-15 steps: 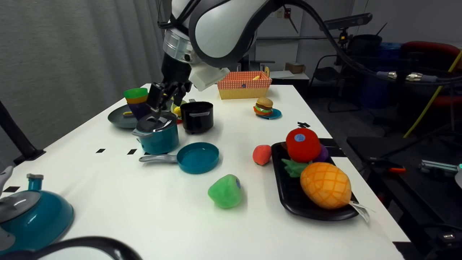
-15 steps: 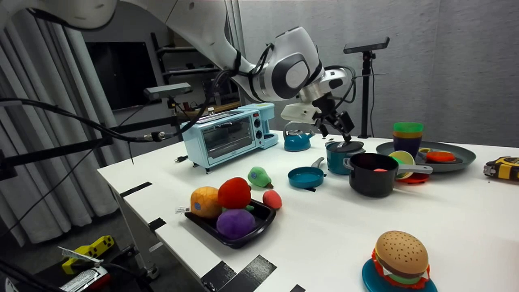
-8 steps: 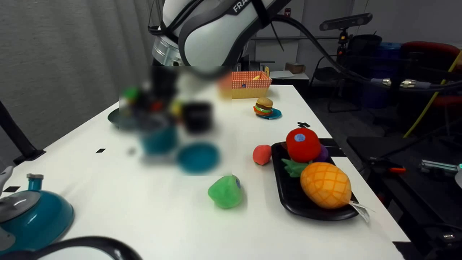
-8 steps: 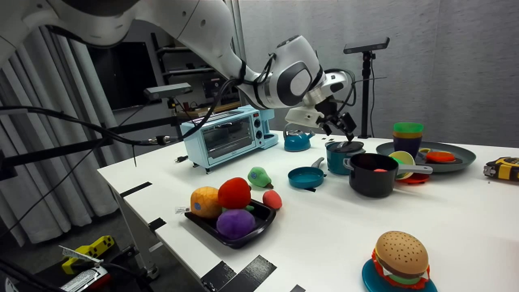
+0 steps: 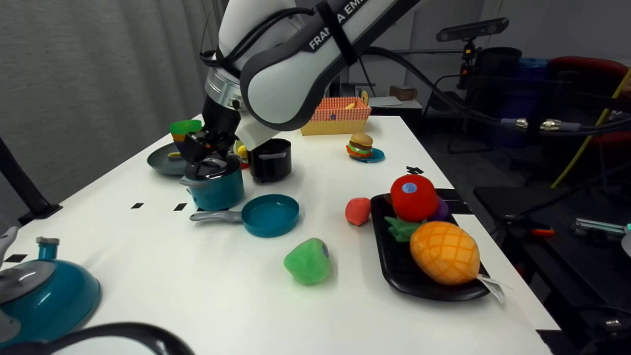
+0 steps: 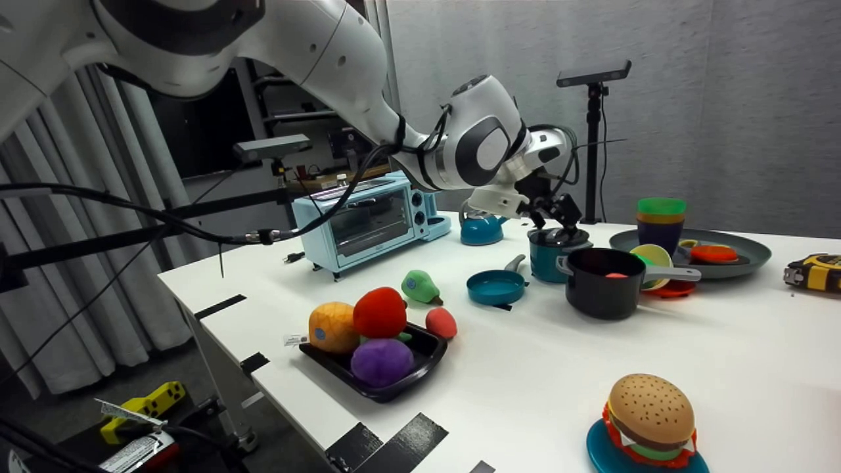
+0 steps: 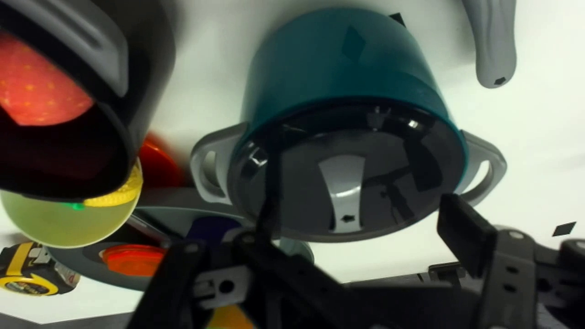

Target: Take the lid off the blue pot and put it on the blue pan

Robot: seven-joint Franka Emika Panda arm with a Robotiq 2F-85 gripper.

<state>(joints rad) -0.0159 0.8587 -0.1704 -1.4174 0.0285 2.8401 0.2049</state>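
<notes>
The dark lid with its grey knob rests on top of the blue pot, which stands upright in both exterior views. My gripper is right over the lid, its jaws wide apart. The knob lies between the two fingers in the wrist view, with a gap on each side. Whether the fingertips touch the lid's surface I cannot tell. Beside the pot sits the shallow blue pan, bare inside; only its grey handle shows in the wrist view.
A black pot with something red inside stands close beside the blue pot. Behind them is a dark plate with stacked cups. A green toy and a black tray of soft fruit lie near the pan.
My arm has come down, bringing the gripper from above the lid to the level of its knob. The pot, lid and pan have stayed where they were.
</notes>
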